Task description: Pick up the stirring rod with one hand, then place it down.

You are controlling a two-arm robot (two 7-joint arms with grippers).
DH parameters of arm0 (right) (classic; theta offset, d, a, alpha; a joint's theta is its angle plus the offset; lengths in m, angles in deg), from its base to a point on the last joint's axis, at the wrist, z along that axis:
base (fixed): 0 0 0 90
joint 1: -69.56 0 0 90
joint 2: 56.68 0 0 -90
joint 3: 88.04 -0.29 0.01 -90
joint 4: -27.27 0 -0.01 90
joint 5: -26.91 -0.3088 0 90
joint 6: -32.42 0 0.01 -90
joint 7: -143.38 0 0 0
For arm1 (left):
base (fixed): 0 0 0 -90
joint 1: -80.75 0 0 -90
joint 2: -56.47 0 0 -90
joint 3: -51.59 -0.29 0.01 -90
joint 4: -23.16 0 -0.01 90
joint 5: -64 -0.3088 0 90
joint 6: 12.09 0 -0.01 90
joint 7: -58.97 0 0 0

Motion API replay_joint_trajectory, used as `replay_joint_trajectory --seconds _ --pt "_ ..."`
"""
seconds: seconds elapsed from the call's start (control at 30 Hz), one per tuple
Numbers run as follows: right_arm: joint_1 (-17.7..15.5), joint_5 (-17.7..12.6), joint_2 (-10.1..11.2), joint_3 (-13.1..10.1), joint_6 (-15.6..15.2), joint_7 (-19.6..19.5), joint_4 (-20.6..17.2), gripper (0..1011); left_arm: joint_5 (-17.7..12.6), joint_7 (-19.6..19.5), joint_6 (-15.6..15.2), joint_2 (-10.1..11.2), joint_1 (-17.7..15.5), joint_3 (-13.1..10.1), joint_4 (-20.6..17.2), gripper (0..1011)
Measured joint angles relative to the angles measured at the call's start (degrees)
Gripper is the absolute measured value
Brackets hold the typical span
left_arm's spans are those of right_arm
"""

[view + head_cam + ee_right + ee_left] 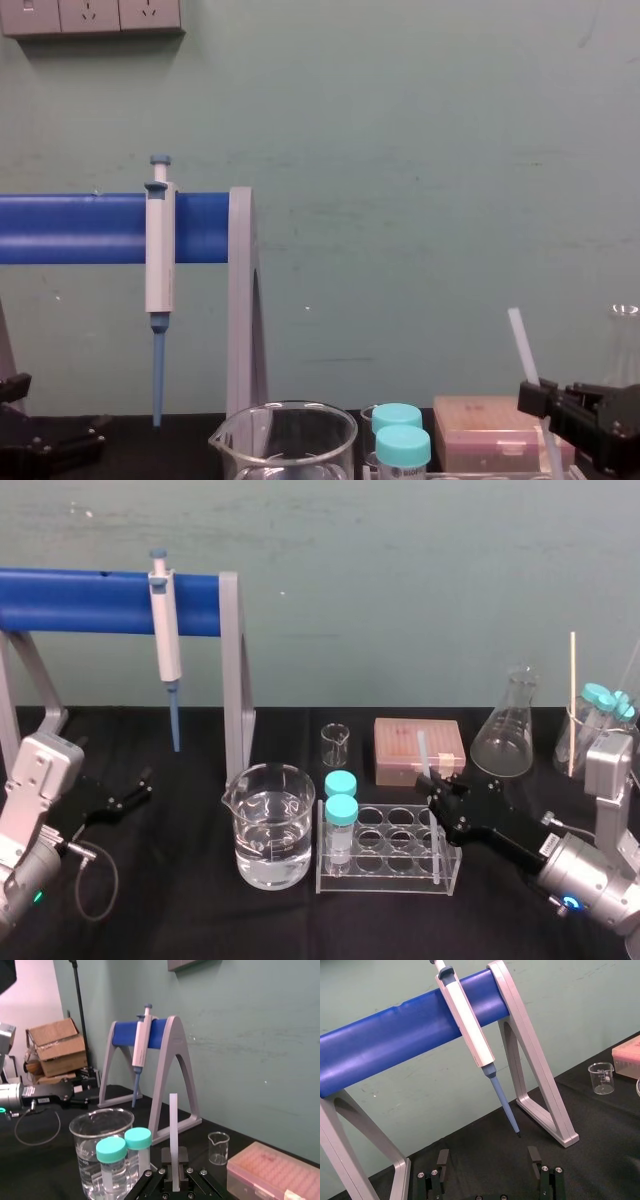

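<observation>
The stirring rod (424, 752) is clamped near-upright between the fingers of the right gripper (438, 788) at the test tube rack (452, 865), probably to clear the glassware. The left gripper (122, 801) is parked on the table (180, 915), fingers spread.

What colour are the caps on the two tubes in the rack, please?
Turquoise; the caps show best in the head view.

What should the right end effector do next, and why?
Probably open and release the rod: the right end effector is shut on the thin translucent-white stirring rod, near upright, its lower end inside the clear plastic tube rack, so the rack can keep it standing. The left end effector sits parked.
</observation>
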Motion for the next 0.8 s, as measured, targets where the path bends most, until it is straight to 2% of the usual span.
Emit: replay_joint_trajectory --seconds 0.47,0.63,0.67,0.73,0.8 --pt "-0.1 0.1 0.0 0.0 -0.1 -0.1 -0.2 78 0.0 0.0 0.0 0.0 0.0 0.0 0.0 1000" --pt "0.0 0.1 0.0 0.0 -0.1 -0.1 -0.1 176 0.0 0.0 0.0 0.0 0.0 0.0 0.0 1000" --pt "0.0 0.0 0.0 0.0 0.0 -0.1 -0.1 241 0.0 0.0 0.0 0.0 0.0 0.0 0.0 1000" --pt "0.0 0.0 0.0 0.0 0.0 0.0 -0.1 279 0.0 0.0 0.0 0.0 0.0 0.0 0.0 1000" --pt "0.0 0.0 0.0 0.0 0.0 0.0 -0.1 359 0.0 0.0 0.0 0.0 0.0 0.0 0.0 1000"
